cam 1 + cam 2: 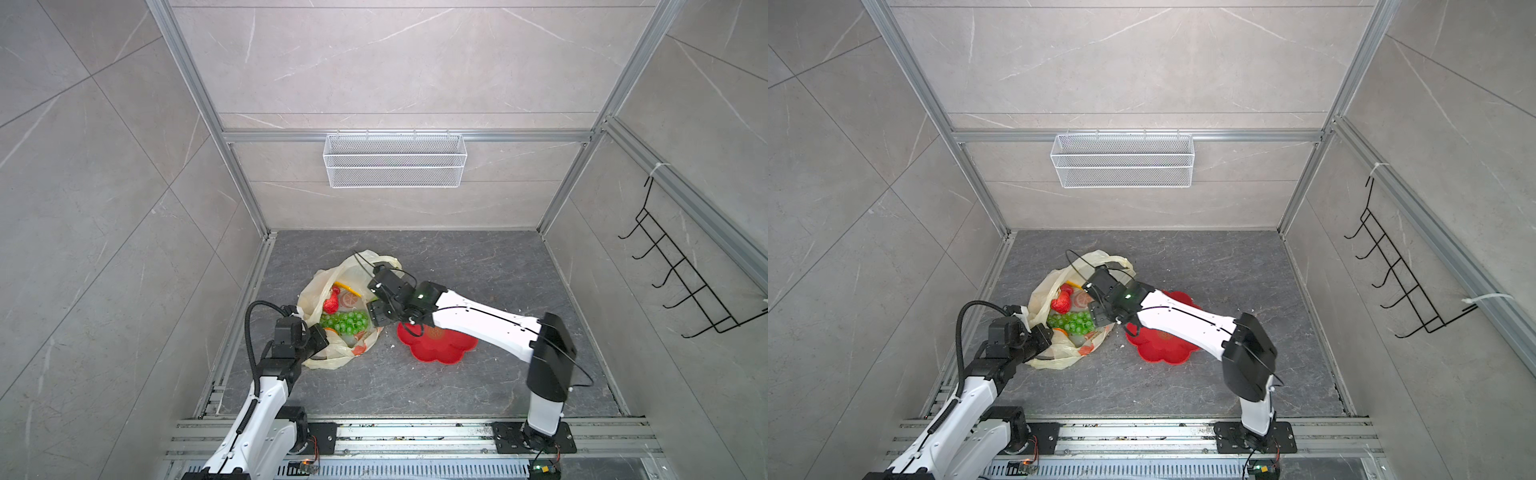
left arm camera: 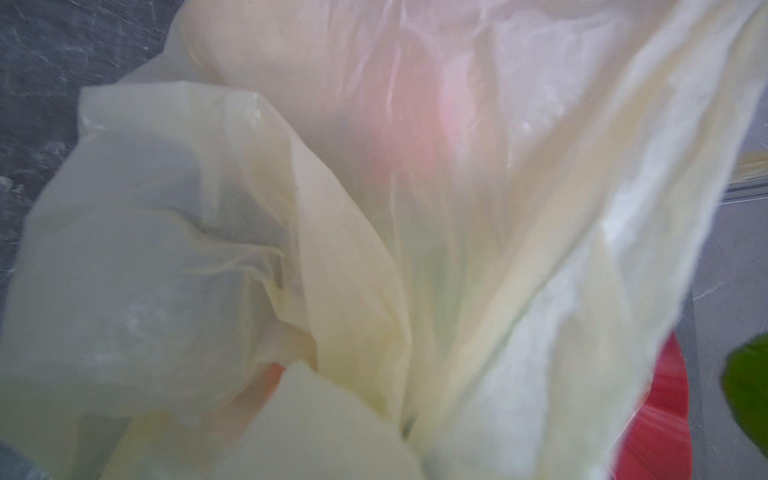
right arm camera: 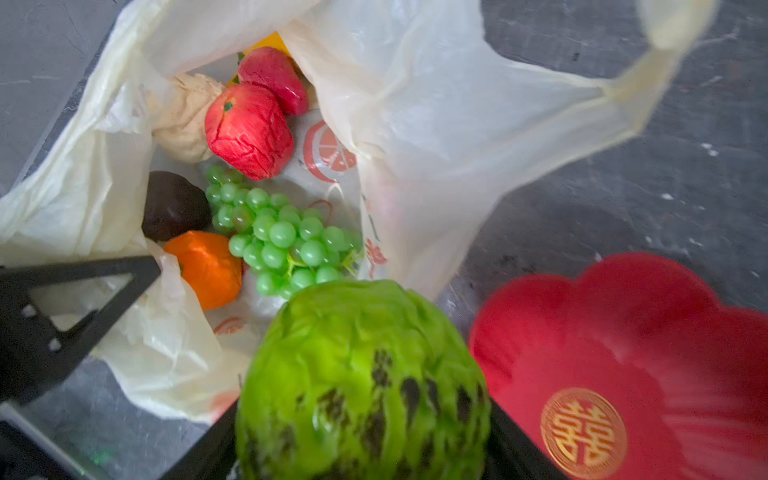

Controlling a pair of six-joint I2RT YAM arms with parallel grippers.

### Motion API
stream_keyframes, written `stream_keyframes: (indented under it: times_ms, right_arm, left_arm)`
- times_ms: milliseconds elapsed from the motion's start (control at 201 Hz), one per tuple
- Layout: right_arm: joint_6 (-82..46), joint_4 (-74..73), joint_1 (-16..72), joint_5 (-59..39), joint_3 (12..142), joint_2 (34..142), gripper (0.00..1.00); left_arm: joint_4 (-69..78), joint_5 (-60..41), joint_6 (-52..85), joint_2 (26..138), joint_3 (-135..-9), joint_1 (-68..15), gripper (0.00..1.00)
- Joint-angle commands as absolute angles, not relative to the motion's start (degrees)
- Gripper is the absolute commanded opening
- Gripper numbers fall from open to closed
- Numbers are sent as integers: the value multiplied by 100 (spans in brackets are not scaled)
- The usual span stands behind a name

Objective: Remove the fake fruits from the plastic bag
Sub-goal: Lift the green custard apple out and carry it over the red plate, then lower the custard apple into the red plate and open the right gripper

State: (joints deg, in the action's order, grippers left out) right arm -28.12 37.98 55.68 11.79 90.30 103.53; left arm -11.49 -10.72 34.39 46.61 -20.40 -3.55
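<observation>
pinches the near left edge of the plastic bag (image 1: 309, 297) with the left gripper (image 1: 321, 338), jaws closed tight on the thin film, which fills the left wrist view as pale folds (image 2: 374, 249) drawn toward one point. grips the green knobbly fruit (image 3: 361, 374) in the right gripper (image 1: 374, 300), jaws set wide around its sides, black fingers flanking it in the right wrist view. holds that fruit clear of the others, over the bag's right rim and just beside the red flower-shaped plate (image 1: 444, 351). has the bag lying open on the dark grey table (image 1: 457, 270), mouth up, one handle loop (image 3: 648, 66) spread outward. shows the rest of the fake fruits inside the bag: green grape bunch (image 3: 282, 237) in the middle, orange (image 3: 208, 266) touching it near the left gripper's tip, two red fruits (image 3: 249, 129) beyond the grapes, beige walnut-like ball (image 3: 187, 120) against them, dark plum-like fruit (image 3: 174, 205) between ball and orange, a sliver of yellow banana (image 3: 270, 41) at the far end. finds the plate flat on the table just right of the bag, gold emblem (image 3: 584, 432) at its centre.
</observation>
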Motion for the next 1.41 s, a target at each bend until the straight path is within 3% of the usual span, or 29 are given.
stream_keyframes:
  times_ms: [0,324,961,1404]
  right_arm:
    - [-2987,4025,5248,1296,8323,9733,72]
    - [-3205,4690,4592,1459,7393,9238,72]
    - [-3077,5307,3894,1215,8195,10840,72]
    - [-2971,5550,3727,1399,8523,11390,74]
  left_arm:
    - [-987,-1107,3281,4711,-2105,-352,8]
    - [-912,-578,3185,5548,-2577,-335,7]
    - [-548,-481,3084,5043,-2268,-299,8]
    - [-516,-503,3092,5063,-2259,-299,8]
